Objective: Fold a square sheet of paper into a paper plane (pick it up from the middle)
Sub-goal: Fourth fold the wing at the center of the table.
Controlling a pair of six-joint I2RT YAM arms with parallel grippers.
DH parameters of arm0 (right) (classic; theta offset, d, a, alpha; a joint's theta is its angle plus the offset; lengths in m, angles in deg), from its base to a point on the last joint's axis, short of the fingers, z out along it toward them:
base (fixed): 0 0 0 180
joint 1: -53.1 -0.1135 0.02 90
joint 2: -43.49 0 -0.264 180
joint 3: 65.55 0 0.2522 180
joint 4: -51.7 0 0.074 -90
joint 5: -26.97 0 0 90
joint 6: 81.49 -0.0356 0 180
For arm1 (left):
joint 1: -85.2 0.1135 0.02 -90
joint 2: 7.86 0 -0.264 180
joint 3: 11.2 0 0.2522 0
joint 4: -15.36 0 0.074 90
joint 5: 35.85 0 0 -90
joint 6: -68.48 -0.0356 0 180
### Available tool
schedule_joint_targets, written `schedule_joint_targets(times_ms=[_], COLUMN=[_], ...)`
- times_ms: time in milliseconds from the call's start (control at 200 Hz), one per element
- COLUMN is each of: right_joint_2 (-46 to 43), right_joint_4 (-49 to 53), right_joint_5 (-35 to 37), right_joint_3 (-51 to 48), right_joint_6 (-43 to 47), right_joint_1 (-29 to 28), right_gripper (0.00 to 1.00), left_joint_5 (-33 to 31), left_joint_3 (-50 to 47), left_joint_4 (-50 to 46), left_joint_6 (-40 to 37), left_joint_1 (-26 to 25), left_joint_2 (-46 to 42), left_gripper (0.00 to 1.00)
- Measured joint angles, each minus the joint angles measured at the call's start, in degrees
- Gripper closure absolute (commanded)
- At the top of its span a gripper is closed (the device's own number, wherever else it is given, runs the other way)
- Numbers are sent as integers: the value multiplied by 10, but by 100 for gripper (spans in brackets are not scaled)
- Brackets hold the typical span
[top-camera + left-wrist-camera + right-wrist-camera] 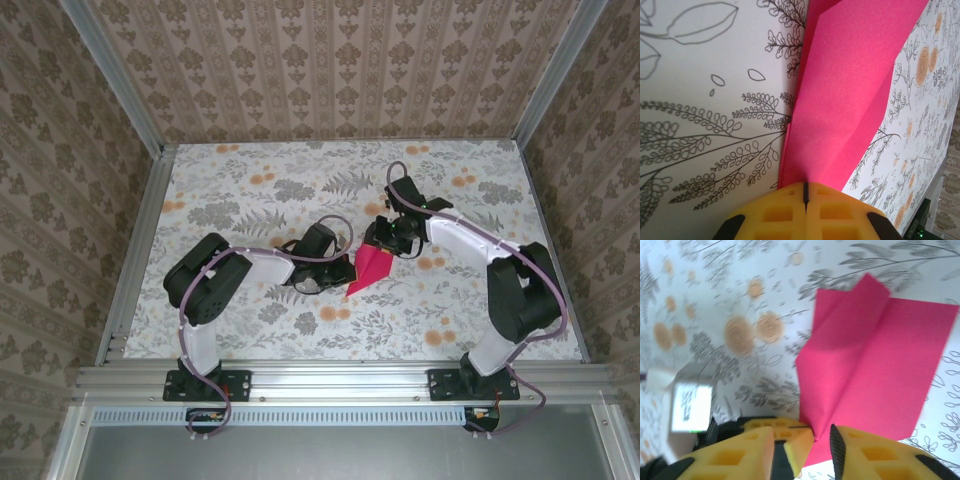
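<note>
The magenta-pink paper (368, 270) lies mid-table, folded to a pointed, dart-like shape with its tip toward the near left. My left gripper (345, 268) reaches it from the left. In the left wrist view its yellow fingers (805, 192) are shut on the paper's (845, 100) near edge. My right gripper (383, 245) hovers over the paper's far end. In the right wrist view its jaws (802, 450) stand apart, straddling the raised centre crease of the paper (875, 355), with the left gripper's yellow fingertips (782, 427) between them.
The floral tablecloth (250, 190) covers the table. Aluminium rails run along the left (135, 250) and near (340, 378) edges, and wallpapered walls close in the other sides. A pale blurred box (687, 405) sits at the left of the right wrist view.
</note>
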Motion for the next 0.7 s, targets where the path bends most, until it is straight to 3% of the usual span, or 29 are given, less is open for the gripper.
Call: schedule_joint_targets(times_ms=[85, 310, 700], right_joint_2=[5, 47, 101], right_joint_4=[-29, -76, -120], right_joint_5=[-29, -91, -117], right_joint_3=[-26, -66, -72], right_joint_6=[7, 16, 16], right_joint_1=[-2, -10, -12], right_gripper=[79, 85, 89], left_joint_5=[0, 2, 2], left_joint_3=[3, 7, 7], left_joint_4=[-5, -13, -15], left_joint_6=[0, 0, 1], left_joint_1=[0, 0, 0], left_joint_2=[1, 1, 2], left_gripper=[97, 97, 97])
